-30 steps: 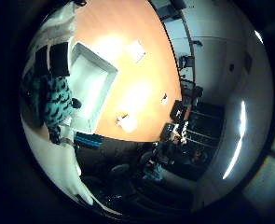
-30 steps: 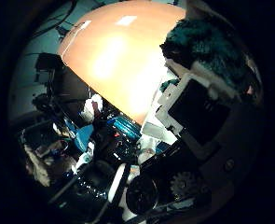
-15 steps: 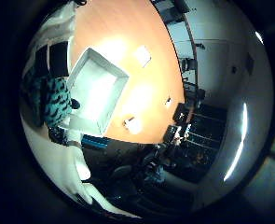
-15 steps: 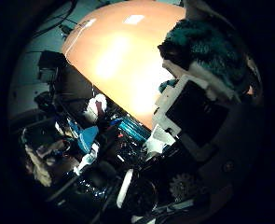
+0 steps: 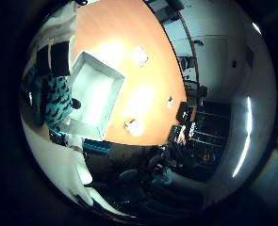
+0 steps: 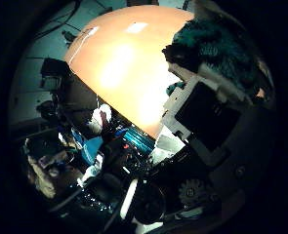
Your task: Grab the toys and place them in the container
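A teal plush toy (image 5: 50,100) with black stripes sits close against my palm, and the fingers of my right hand (image 6: 203,113) curl round it. Its fuzzy teal body (image 6: 220,43) also shows beside a white and black finger. My hand is high above the orange table (image 5: 129,28). A white rectangular container (image 5: 105,68) stands open on the table, right beside the held toy as seen from the palm. Nothing shows inside the part of the container I can see.
A white square card (image 5: 139,55) lies on the table beyond the container. A small white object (image 5: 131,126) and a smaller one (image 5: 169,100) lie near the table's edge. A teal box (image 5: 97,146) sits by that edge, with chairs and clutter (image 6: 92,146) on the floor past it.
The whole picture has barely shifted: my hand has hardly moved over the table with the toy, and the container now shows only slightly more fully and in about the same place in the little finger side view.
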